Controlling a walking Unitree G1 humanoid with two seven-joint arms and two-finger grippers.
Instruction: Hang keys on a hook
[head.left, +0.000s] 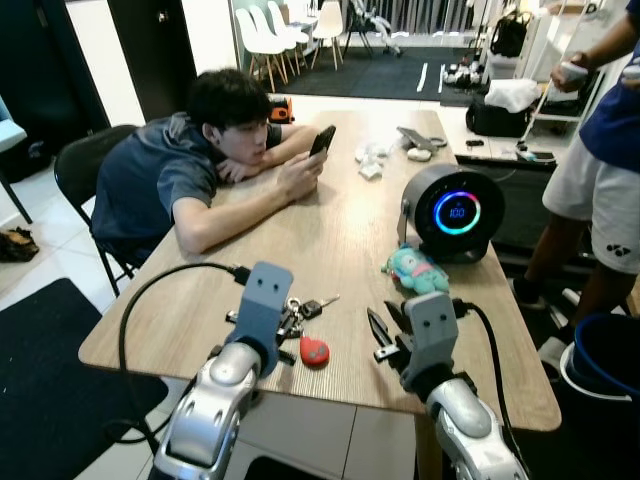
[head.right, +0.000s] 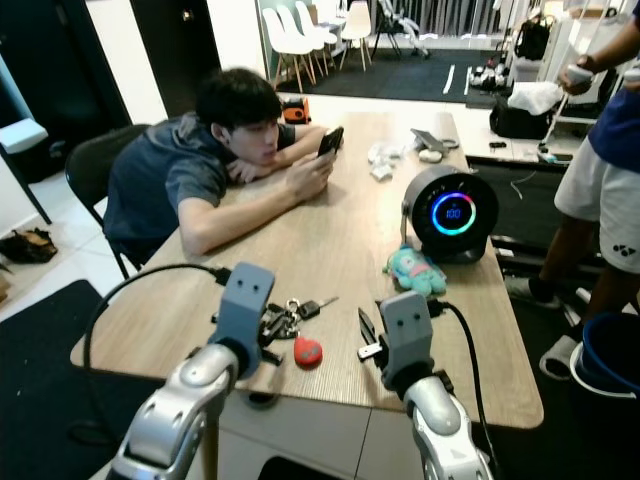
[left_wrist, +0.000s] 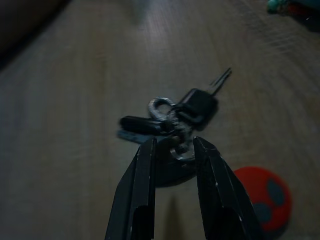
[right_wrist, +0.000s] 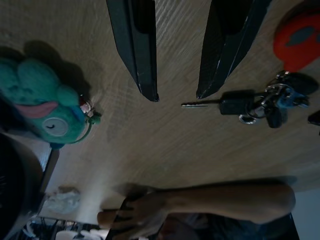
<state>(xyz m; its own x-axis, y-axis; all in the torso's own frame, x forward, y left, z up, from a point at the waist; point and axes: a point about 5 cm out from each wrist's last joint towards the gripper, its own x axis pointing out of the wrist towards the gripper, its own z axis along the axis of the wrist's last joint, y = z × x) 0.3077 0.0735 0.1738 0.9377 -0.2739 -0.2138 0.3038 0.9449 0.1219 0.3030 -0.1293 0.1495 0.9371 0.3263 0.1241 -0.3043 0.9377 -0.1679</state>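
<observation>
On the wooden table (head.left: 330, 240): one bunch of keys (head.left: 300, 312) with one red tag (head.left: 314, 351), one teal plush toy (head.left: 415, 270), one round black speaker (head.left: 447, 212) and one phone (head.left: 321, 140). Around the table: two people, one seated (head.left: 190, 165) and one standing (head.left: 600, 150). Beyond the table's far end: at least four white chairs (head.left: 270, 35).

L tool (left_wrist: 174, 150) fingers parted, low over table; R tool (right_wrist: 177, 95) also parted, alongside.
</observation>
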